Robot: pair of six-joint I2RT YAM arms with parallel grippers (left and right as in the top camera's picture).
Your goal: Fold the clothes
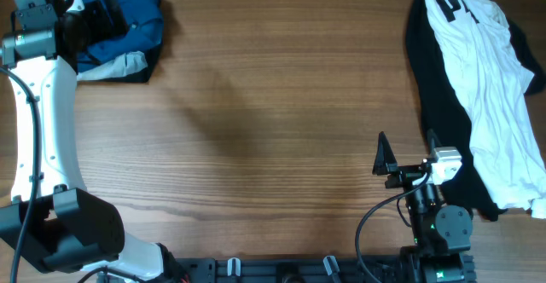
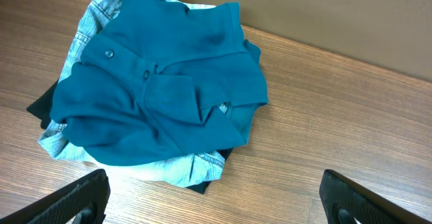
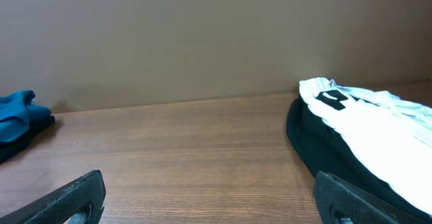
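The left gripper (image 2: 212, 191) hovers over the far-left corner of the table (image 1: 273, 104), jaws spread wide and empty. Straight below and ahead of it, the dark-blue shirt (image 2: 162, 82) lies bunched on top of pale jeans (image 2: 84, 32) and a black piece (image 2: 39, 106).

The right gripper (image 3: 209, 191) sits near the front edge, jaws likewise wide and holding nothing. The white printed shirt (image 1: 486, 78) lies just to its right on a black garment (image 1: 424, 70), its long axis running far to near. The right arm is nearer to it.

No view shows both heaps whole. The left wrist view shows the 3 layers.
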